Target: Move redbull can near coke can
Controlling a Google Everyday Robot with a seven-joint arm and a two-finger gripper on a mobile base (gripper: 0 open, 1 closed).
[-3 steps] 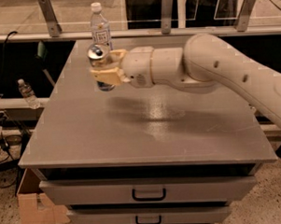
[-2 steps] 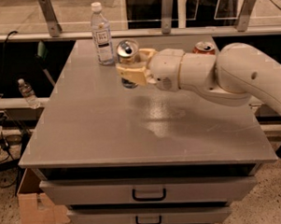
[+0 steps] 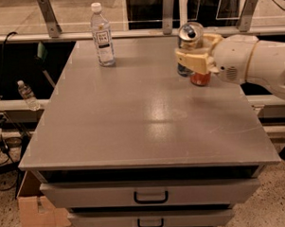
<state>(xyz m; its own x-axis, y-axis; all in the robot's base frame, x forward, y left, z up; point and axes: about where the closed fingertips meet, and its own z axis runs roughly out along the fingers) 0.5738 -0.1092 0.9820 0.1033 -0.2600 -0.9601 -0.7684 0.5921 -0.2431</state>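
Observation:
My gripper [image 3: 193, 56] is at the back right of the grey table [image 3: 133, 111], shut on the redbull can [image 3: 190, 37]. The can is slim and silver with a shiny top and pull tab, and it stands upright in the cream fingers [image 3: 197, 61], with its base low over the table surface. Just behind and right of it, the red coke can [image 3: 200, 78] stands on the table, mostly hidden by the gripper. Only its lower red part shows. The two cans are close together.
A clear plastic water bottle [image 3: 102, 35] with a white cap stands at the back left of the table. Metal railing posts [image 3: 167, 12] run behind the table. Drawers [image 3: 150, 193] are below the front edge. A cardboard box [image 3: 35, 212] and a small bottle [image 3: 27, 94] are at the left.
My gripper has carried the redbull can from the back left, beside the water bottle, across to the back right, next to the coke can.

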